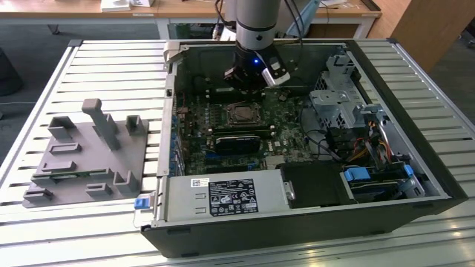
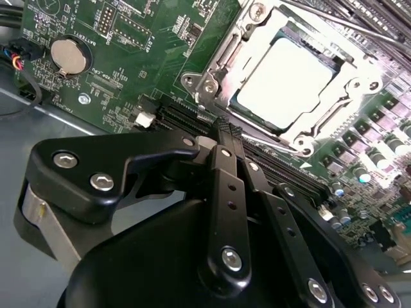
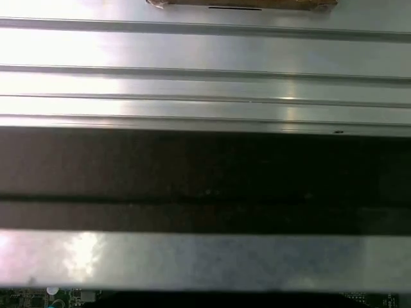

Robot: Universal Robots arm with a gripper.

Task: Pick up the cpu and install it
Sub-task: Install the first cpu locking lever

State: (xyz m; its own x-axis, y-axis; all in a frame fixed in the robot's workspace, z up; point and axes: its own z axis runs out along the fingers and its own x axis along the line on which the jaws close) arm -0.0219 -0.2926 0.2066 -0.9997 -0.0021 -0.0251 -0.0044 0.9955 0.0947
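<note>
The cpu (image 2: 287, 76), a flat square chip with a silver top, lies in the metal socket frame (image 2: 212, 80) on the green motherboard. The exterior view has the same socket (image 1: 243, 114) in the middle of the board inside the open computer case (image 1: 297, 233). My gripper (image 1: 250, 84) hangs just behind the socket, above the board's far part. In the second wrist view my gripper (image 2: 223, 130) has its black fingers (image 2: 228, 192) drawn together with nothing between them, their tips a little short of the socket's edge.
A grey fixture block (image 1: 85, 156) with a green memory stick (image 1: 70, 175) lies on the slatted table at the exterior view's left. The case also holds a power supply (image 1: 222, 197), a drive cage (image 1: 341, 105) and cables (image 1: 356, 150). A coin battery (image 2: 67, 54) sits on the board.
</note>
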